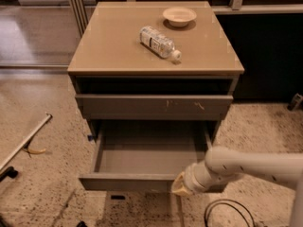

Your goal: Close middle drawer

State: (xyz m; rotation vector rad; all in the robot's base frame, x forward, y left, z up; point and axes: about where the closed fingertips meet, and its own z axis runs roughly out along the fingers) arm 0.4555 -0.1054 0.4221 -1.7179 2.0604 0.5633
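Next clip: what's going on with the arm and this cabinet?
The robot's arm reaches in from the right, and its gripper sits against the front edge of the middle drawer, near its right end. That drawer is pulled well out but already being pushed in. The scratched drawer above it is shut. On the cabinet top a plastic bottle lies on its side near a small bowl.

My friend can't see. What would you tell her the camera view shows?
The middle drawer of a small cabinet is pulled far out, and the robot's gripper is by the right end of its front. On top are a plastic water bottle on its side and a small bowl.
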